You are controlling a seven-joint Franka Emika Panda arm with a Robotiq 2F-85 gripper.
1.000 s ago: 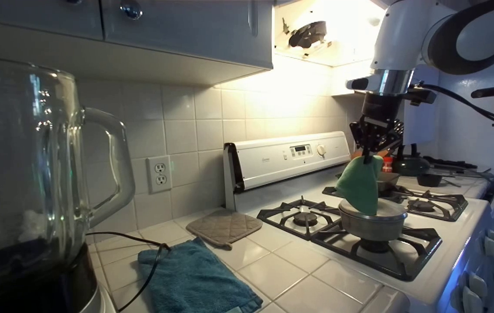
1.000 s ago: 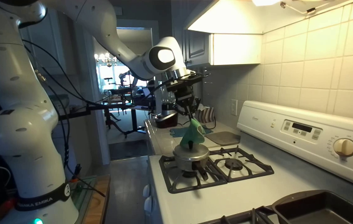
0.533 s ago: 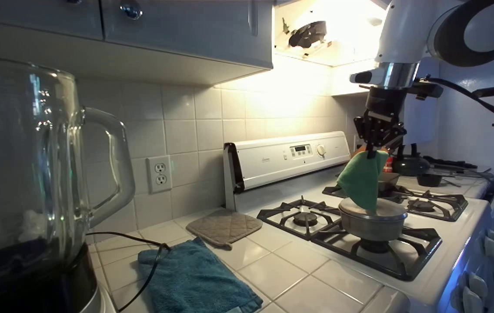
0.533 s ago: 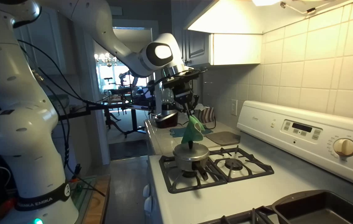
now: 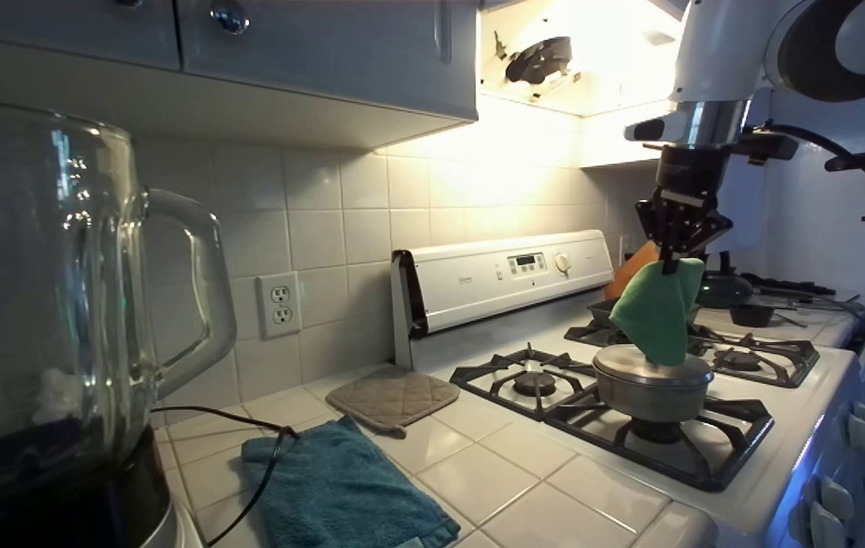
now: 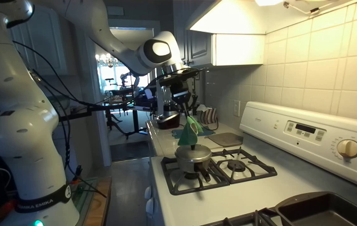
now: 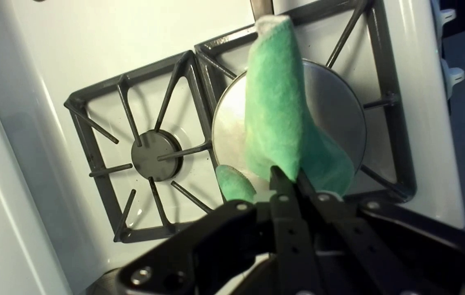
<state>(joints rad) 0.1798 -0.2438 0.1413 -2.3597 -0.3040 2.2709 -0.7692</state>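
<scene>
1) The tool (image 7: 291, 177) was closed firmly on a green cloth (image 5: 657, 316), pinching its upper part, in the space just above the pot (image 6: 188, 167)
2) The cloth hung down in loose folds over the lid (image 6: 203, 152) of the pot; whether its lowest corner touched this lid, I could not tell
3) The pot stood upright on the front grate (image 7: 400, 135), and beside it there was a second grate (image 7: 103, 186)
4) Well apart from the pot, on the side opposite to its handle (image 6: 203, 172), a teal towel (image 5: 341, 479) and a quilted pot holder (image 5: 394, 396) lay on the tiled bench (image 5: 524, 449); on the handle side, also away from the pot, was a dark baking pan (image 6: 349, 205)
5) In my judgement, the cloth could slip and drop onto the pot if only a thin fold was pinched
6) A sideways move at this low height could hook a fold on the lid knob (image 6: 193, 147) and drag the lid off the pot
7) Because the cloth covered the lid's middle in the wrist view, such contact could pass unnoticed
8) A hanging corner could also reach the burner (image 5: 657, 431) under the pot; whether it was lit, I could not tell
</scene>
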